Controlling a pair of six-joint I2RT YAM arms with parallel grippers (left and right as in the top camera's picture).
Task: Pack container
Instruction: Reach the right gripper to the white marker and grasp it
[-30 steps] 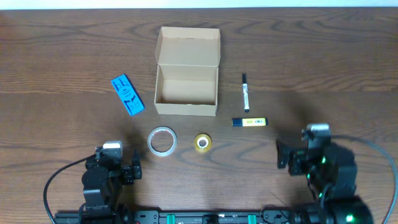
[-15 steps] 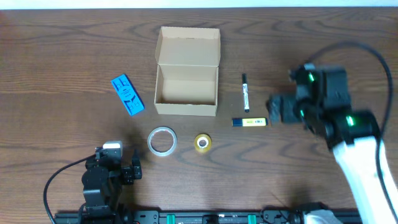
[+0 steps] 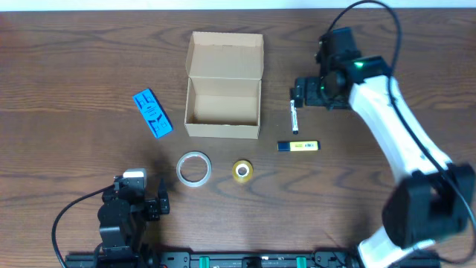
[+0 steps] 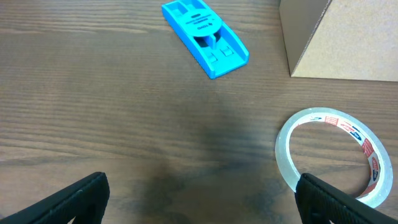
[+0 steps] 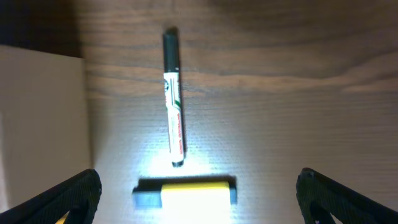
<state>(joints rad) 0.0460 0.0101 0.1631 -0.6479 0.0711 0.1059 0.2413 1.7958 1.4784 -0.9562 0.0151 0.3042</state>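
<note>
Step in hand: first pick, by the look of it. Container [image 3: 223,104] open at bench [image 3: 74,59] centre-back, lid flap folded away, inside bare, nothing packed yet.

Right tool [image 5: 198,180] hovering above the marker [image 3: 294,110], just right of the container wall. Jaws spread wide, holding nothing. In right wrist view, marker running lengthwise down the centre line, yellow highlighter [image 5: 185,191] crosswise just below its tip. Still well above, not touching.

Left tool [image 4: 200,183] parked low at front-left, also wide open and empty. Facing clear tape ring [image 4: 329,155], with blue plastic piece [image 4: 205,37] beyond. Yellow tape roll [image 3: 242,170] beside the ring, well apart from both tools.

Next move, as a judgement:
- Drop straight down with fingers straddling the marker barrel; looks lined up for that.
- Aim mid-barrel, away from the highlighter, so only one item comes up.
- Round barrel, likely to roll if one finger lands first, so centre before closing.
- Then lift, shift left over the open container, release low.
</note>
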